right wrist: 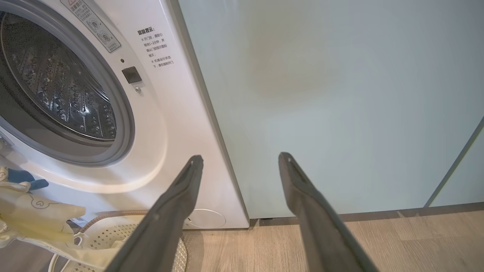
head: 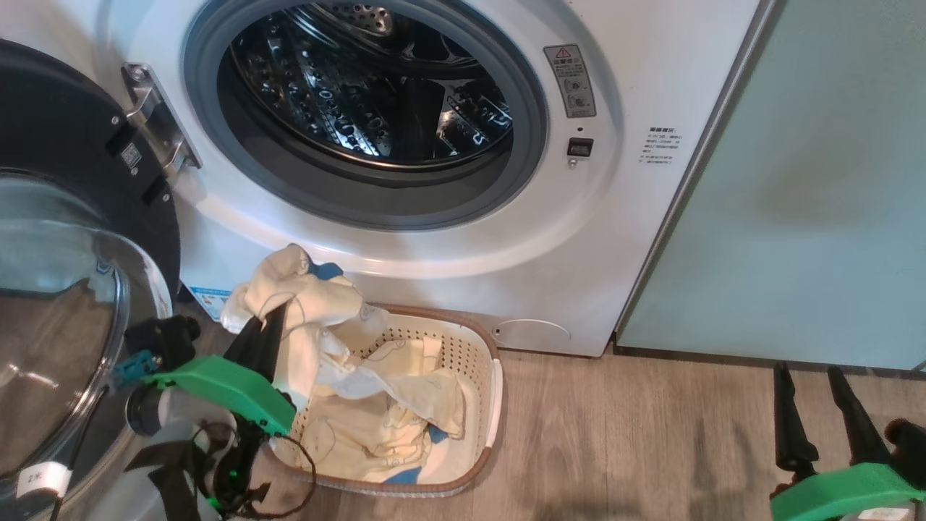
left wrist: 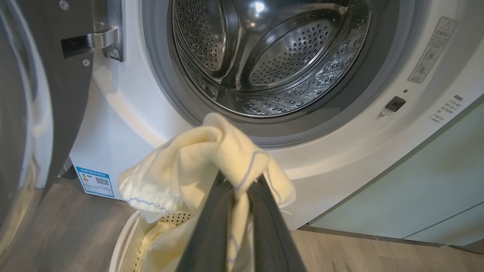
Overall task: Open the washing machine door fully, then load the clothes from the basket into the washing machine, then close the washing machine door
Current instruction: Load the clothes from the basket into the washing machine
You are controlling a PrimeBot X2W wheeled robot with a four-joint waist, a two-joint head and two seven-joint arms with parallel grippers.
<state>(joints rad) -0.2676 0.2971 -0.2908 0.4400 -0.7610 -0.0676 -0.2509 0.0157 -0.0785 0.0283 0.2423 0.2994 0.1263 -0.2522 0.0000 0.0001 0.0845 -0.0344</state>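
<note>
The clothes (head: 383, 405) lie heaped in the basket (head: 463, 325) at the lower middle of the head view. One cream garment (head: 304, 297) hangs raised above the basket's left end, with a blue piece (head: 325, 270) showing behind it. The left claw (head: 275, 322) is pinched tight on that garment. In the left wrist view the cloth bulges over its dark fingertips (left wrist: 221, 181) at the frame's centre, just below the grey ring of the washing machine (head: 434, 253). The steel drum (head: 376, 94) sits open at the upper middle. The washing machine door (head: 65, 137) stands swung wide at the left edge. At the lower right, the right claw (head: 808, 376) is spread wide and holds nothing, above the wooden floor (head: 615, 434) in front of the pale-green cabinet (head: 796, 181).
</note>
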